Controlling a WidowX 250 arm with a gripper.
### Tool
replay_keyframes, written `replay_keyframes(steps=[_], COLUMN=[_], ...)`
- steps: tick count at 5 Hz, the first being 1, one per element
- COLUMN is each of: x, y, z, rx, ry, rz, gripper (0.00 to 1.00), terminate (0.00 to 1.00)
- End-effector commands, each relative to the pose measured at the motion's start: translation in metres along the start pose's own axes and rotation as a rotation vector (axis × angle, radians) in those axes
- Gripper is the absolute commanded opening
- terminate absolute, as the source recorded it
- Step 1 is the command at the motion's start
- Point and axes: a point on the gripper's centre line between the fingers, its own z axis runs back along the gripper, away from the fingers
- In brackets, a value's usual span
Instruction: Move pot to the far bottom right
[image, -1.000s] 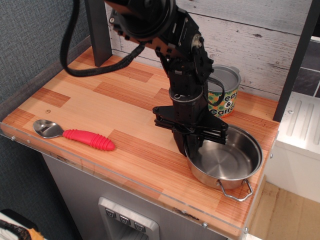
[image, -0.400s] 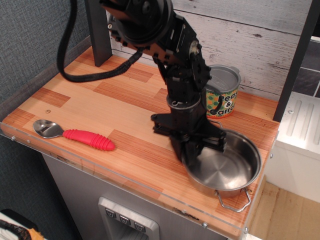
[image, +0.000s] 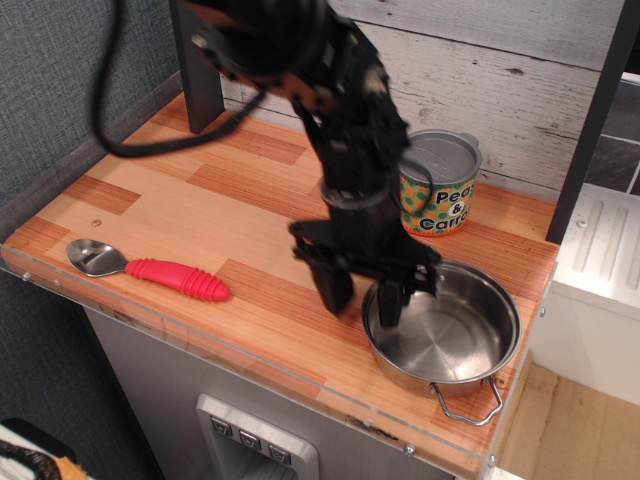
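Pot (image: 445, 335) sits at the desk's (image: 200, 230) near right corner, my pincer (image: 362, 297) spread, one finger outside its left rim, the other inside. Can (image: 438, 183) stands just beyond; spoon (image: 145, 267) lies near left.

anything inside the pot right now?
One gripper finger hangs inside the pot at its left rim; the other is outside over the table. The visible bottom is bare steel. The patch behind the finger is covered.
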Motion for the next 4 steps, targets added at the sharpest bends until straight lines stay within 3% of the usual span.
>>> replay_keyframes(steps=[1, 2, 3, 4], x=[0.012, 0.015, 0.015, 0.018], y=[0.009, 0.014, 0.028, 0.061], z=[0.053, 0.070, 0.080, 0.089], rx=[0.044, 0.071, 0.149, 0.197], ry=[-0.118, -0.141, -0.120, -0.147], rz=[0.042, 0.083, 0.059, 0.129], gripper=[1.00, 1.00, 1.00, 1.00], terminate=[0.00, 0.00, 0.00, 0.00])
